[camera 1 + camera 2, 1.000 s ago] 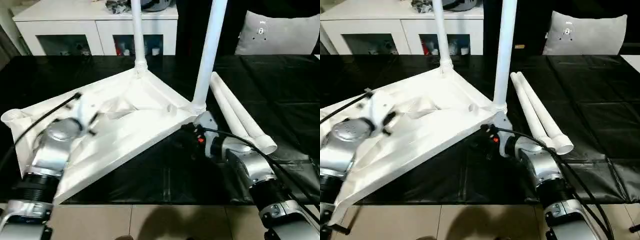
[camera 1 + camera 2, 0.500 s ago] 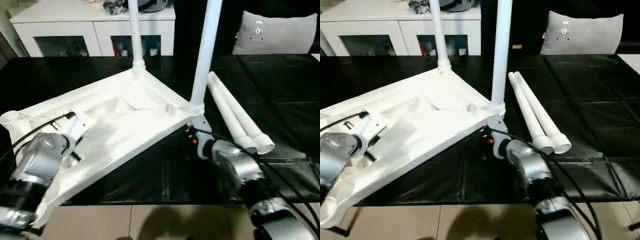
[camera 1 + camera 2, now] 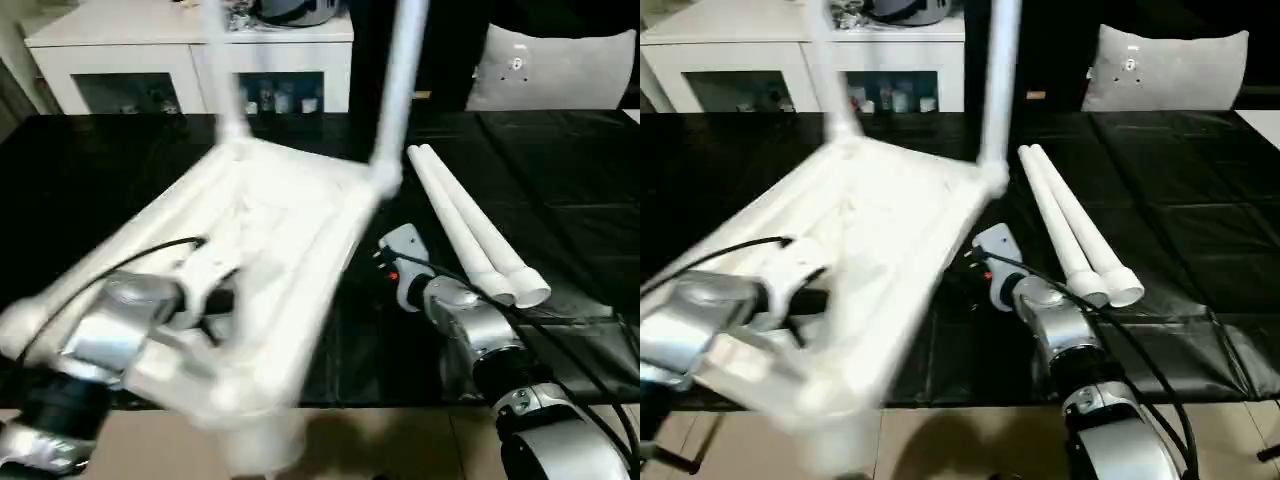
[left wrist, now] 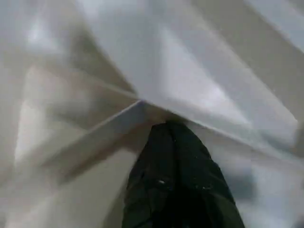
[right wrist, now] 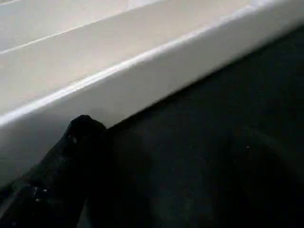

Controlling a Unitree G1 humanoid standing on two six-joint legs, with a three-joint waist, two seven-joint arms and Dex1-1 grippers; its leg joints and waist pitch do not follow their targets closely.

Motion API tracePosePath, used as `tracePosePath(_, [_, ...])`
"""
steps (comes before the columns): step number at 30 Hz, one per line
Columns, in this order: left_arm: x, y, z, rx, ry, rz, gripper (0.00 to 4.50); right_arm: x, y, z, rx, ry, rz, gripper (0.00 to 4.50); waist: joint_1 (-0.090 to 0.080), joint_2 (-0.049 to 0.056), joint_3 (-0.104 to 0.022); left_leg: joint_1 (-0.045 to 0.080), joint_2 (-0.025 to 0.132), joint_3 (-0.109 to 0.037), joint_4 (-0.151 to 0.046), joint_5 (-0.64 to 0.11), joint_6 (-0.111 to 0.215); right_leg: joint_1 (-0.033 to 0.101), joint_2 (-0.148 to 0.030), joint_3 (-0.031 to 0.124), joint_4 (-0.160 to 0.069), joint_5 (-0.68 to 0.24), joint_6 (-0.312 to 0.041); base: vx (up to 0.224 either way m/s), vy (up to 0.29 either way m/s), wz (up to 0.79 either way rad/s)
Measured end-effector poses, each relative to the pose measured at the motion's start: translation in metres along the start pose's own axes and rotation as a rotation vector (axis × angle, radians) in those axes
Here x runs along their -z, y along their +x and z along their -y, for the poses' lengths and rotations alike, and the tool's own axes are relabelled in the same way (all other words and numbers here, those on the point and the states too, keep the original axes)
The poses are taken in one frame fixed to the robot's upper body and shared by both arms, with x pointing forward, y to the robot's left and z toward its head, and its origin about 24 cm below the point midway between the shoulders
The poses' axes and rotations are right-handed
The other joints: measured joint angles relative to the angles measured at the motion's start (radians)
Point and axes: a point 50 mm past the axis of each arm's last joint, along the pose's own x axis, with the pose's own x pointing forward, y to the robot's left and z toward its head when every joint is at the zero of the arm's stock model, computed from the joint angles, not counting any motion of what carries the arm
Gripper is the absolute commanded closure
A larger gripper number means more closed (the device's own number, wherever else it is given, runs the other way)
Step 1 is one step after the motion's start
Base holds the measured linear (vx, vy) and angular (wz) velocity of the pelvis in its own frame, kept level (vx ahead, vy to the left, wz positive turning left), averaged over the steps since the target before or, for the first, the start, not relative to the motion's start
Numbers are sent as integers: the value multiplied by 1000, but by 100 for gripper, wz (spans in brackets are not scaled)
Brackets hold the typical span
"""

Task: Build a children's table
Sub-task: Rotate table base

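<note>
Legs [image 3: 478, 226] still loose lie side by side at centre right, long axis running from upper left to lower right, just beside our wide-open right pincer [image 3: 398, 252]. Our closed left pincer [image 4: 172, 142] presses a rib under the tabletop [image 3: 270, 240] at left centre.

Two loose legs [image 3: 475, 230] lie right of tabletop [image 3: 260, 260].

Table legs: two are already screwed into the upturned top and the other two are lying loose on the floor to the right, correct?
Not the floor. The two loose legs lie side by side on the black-covered work surface, right of the upturned top, as the left eye view shows. The two fitted legs do stand in its far corners.
</note>
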Motion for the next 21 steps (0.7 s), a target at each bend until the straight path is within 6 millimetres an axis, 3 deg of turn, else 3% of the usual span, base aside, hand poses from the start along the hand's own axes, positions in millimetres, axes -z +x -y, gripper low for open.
tracePosePath(8, [-34,45,2,-58,-23,111,448,-10,-7,27,178,-23,11,0,-7,1,1,-2,0,0,0,3,5,-1,0,-1,-1,2,-3,0,0,0])
tracePosePath(14, [-47,58,-11,-199,24,132,448,-20,-17,40,245,-42,57,0,-11,1,1,-3,0,-1,0,3,6,-2,1,-1,-1,0,1,0,0,0])
tracePosePath(21, [-48,68,-15,-277,6,219,448,-43,-43,70,467,-40,66,0,-8,1,1,-4,0,-1,0,3,6,-2,1,-1,-2,0,1,0,0,0])
